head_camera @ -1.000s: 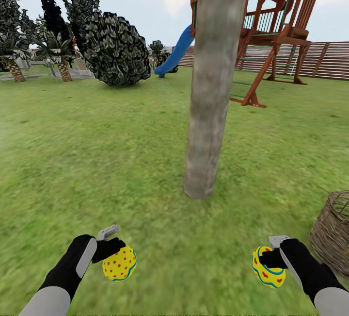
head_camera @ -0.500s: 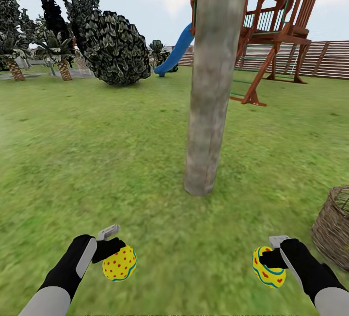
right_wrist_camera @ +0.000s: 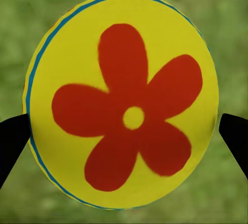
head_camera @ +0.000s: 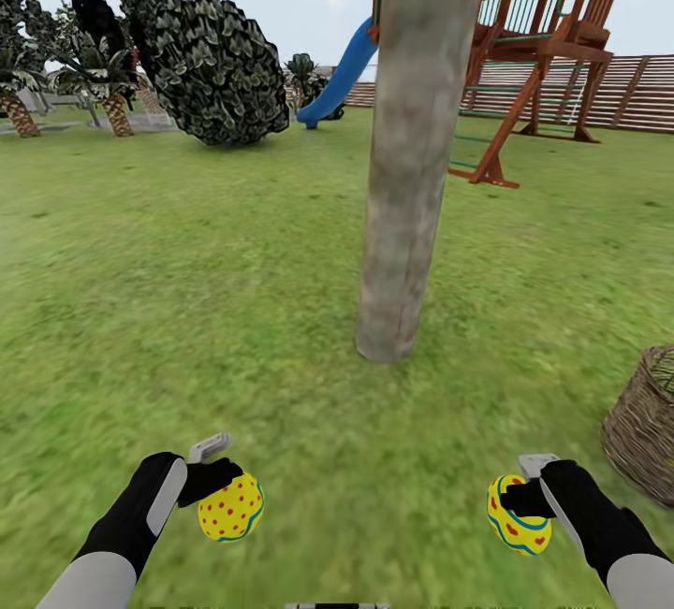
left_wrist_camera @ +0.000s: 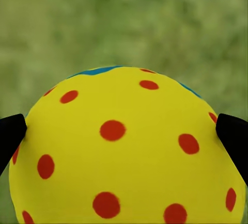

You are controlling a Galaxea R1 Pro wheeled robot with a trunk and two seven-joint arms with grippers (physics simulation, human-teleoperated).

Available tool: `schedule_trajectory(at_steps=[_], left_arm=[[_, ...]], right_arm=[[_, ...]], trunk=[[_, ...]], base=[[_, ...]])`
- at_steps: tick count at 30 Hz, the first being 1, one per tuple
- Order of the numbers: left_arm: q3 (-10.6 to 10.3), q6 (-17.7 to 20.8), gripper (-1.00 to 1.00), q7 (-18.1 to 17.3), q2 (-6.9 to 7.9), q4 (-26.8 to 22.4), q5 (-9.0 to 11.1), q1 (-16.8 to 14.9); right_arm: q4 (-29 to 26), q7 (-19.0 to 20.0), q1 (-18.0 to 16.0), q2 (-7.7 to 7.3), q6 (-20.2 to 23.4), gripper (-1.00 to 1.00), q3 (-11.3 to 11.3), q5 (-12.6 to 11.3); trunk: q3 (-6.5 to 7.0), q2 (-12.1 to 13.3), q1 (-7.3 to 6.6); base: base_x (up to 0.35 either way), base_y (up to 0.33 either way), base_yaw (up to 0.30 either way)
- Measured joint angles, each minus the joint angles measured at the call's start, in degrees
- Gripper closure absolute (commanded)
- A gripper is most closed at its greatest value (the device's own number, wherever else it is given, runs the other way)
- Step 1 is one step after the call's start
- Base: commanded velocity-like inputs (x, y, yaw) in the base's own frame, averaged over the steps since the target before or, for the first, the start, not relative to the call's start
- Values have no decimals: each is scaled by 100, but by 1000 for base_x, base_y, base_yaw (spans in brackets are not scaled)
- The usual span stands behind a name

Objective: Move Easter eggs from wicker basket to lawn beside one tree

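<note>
Left claw was clenched on a red-dotted egg, lower left of frame; right claw was clenched on a second egg, lower right. Both hung above the lawn. Tree trunk stood at center, wicker basket at the right edge near the right arm.
</note>
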Motion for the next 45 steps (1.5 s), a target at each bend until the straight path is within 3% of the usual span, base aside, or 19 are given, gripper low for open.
schedule_trajectory(at_steps=[2,5,8,9,13,15,31,38,45], left_arm=[[5,-5,100,-6,0,-6,8,0],[2,-552,100,-15,8,6,-8,0],[-4,-698,100,-29,21,14,-13,0],[4,-686,100,-44,79,5,-20,-1],[37,-655,100,-77,597,0,-12,-1],[32,-598,100,-86,711,7,12,0],[-10,-552,100,-86,686,14,18,0],[-9,-547,100,-72,650,2,15,0],[-9,-547,100,-47,518,9,8,0]], right_arm=[[0,0,0,0,2,100,0,0],[0,-2,0,0,0,100,0,0],[0,-2,0,-2,0,100,0,1],[0,-1,0,-9,1,100,0,1],[0,15,0,-26,2,100,0,-1],[0,17,0,-32,3,100,-7,1],[0,27,0,-40,3,100,-8,-8],[0,27,0,-35,3,100,-8,-7],[0,27,0,-35,3,100,-8,-8]], trunk=[[-1,0,0],[0,-1,-3],[0,-1,-3],[-1,-1,-2],[0,-1,-4],[0,-1,-4],[0,-1,-4],[-1,0,0],[-155,-9,18]], base=[[0,0,0],[230,0,0],[276,0,0],[190,0,0],[294,0,0],[332,0,0],[331,0,0],[47,0,0],[0,0,0]])
